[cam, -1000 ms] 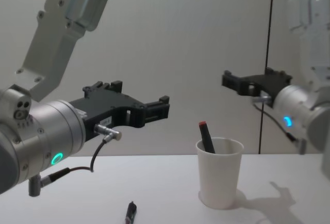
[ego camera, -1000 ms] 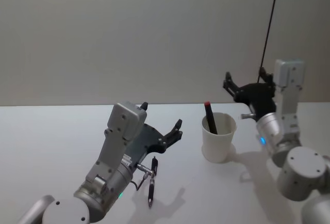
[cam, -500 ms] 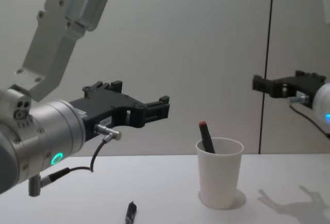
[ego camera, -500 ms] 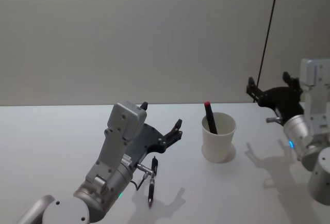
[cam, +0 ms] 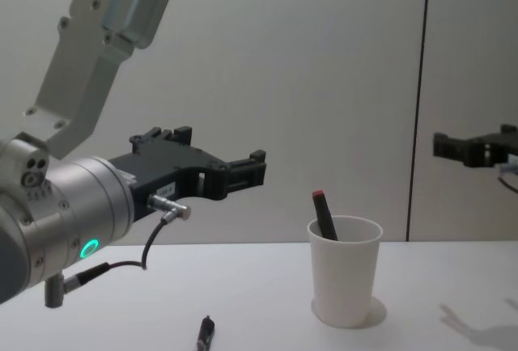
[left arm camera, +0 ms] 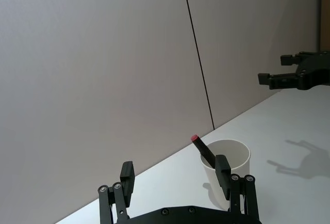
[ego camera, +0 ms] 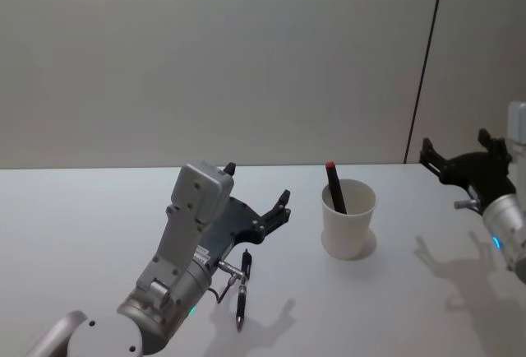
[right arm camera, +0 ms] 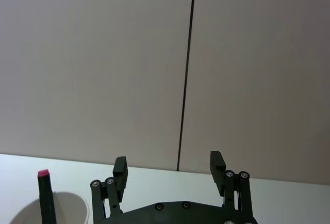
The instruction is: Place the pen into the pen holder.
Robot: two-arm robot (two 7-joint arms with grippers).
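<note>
Pens — we count two. The red-capped pen (ego camera: 334,186) stands in the cup (ego camera: 348,225), cap up and leaning toward the robot's left. The cup is wider than the pen, so we judge its foot sits on the bottom and its shaft rests against the rim. The black pen (ego camera: 242,287) lies flat on the table (ego camera: 82,234), left of the cup and nearer the robot, touched by nothing.

The left gripper (ego camera: 257,183) hangs above the table with its fingers spread and empty, aimed toward the cup. The black pen lies beside its wrist rather than between its fingers, so we think a reach for it means drawing back and down. The right gripper (ego camera: 456,143) is also spread and empty. It is raised well to the right of the cup, which we read as keeping clear of the rim.

Much is hidden. The cup wall covers the red-capped pen's lower part. A plug and cable on the left wrist cross the black pen's upper end, and the chest view cuts it off at the bottom edge — just one end shows. The right arm runs off the frame.
</note>
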